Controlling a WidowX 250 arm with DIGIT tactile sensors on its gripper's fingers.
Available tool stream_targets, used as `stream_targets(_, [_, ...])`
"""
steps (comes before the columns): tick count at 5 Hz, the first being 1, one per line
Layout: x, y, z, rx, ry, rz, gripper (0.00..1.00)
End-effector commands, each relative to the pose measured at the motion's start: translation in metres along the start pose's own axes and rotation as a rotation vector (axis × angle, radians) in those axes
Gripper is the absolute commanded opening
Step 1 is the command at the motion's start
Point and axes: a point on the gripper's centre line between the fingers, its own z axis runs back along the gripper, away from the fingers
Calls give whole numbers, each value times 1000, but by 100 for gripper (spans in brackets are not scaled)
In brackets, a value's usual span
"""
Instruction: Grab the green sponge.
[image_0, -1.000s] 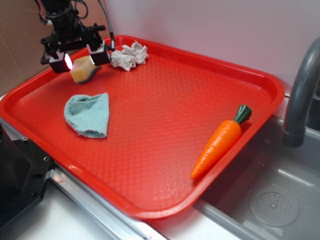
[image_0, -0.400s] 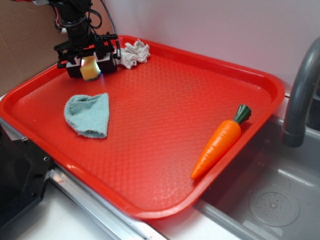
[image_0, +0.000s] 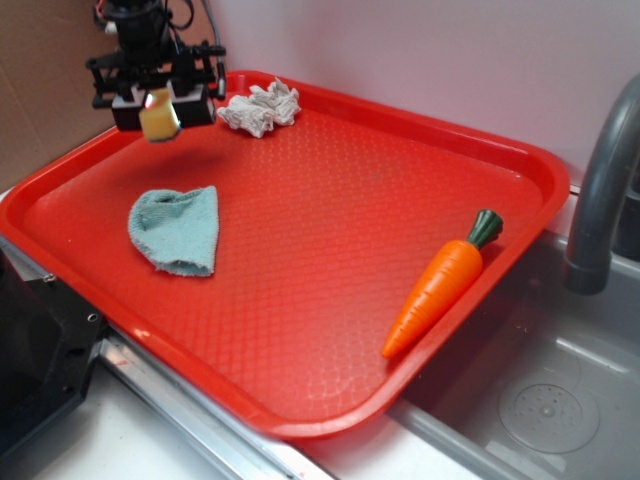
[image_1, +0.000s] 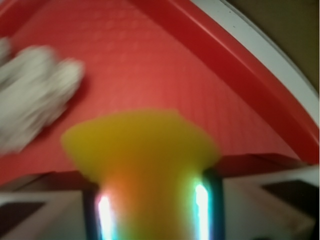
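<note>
the tool has risen off the tray, clamped on the green sponge

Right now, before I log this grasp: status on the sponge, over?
Gripper shut on the green sponge. Sponge lifted off the red tray. White rag and teal cloth apart from it; nothing in the way.
</note>
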Motion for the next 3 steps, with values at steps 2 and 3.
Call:
stream_targets(2, [-79, -8, 121, -259, -47, -263, 0])
stream_targets(3, [-84, 3, 126, -301, -47, -244, 0])
